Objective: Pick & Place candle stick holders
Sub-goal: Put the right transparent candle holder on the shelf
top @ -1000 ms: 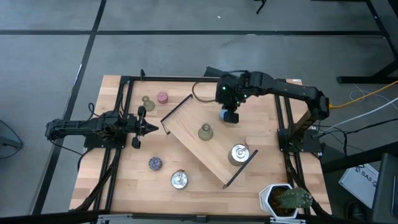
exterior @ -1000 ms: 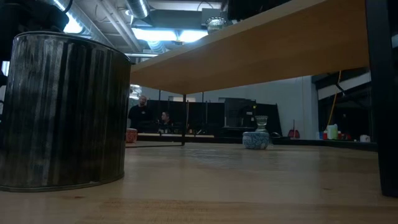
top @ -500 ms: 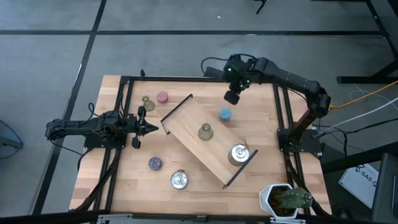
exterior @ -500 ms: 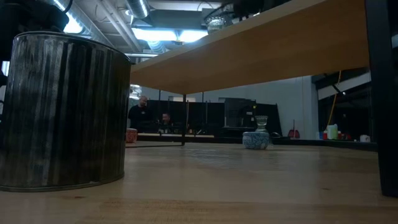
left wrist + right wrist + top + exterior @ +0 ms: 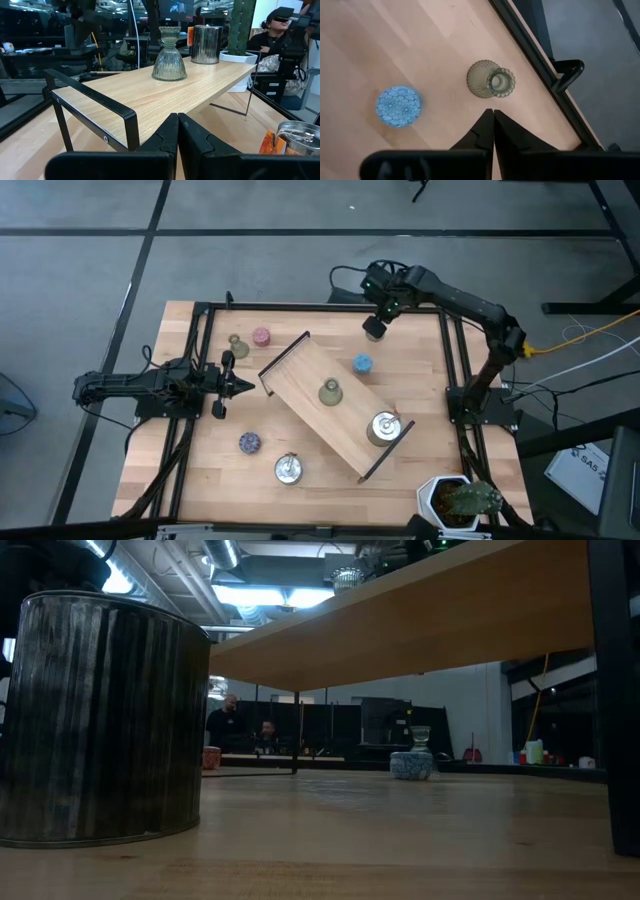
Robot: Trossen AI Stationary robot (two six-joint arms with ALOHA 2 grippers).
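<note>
The worktop point(image 5: 200, 470) carries a slanted tray point(image 5: 300, 395), where a green holder point(image 5: 330, 392) and a silver one point(image 5: 383, 427) stand, likely already sorted. The blue holder point(image 5: 362, 364) sits just beside the tray. Right gripper point(image 5: 374, 328) hangs empty and closed above an olive holder point(image 5: 490, 80), probably next. Left gripper point(image 5: 240, 386) waits closed.

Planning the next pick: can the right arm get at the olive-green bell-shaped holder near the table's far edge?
Probably yes. The right gripper hangs just above that olive-green bell-shaped holder, nothing between them, but its jaws are shut and must open first.
</note>
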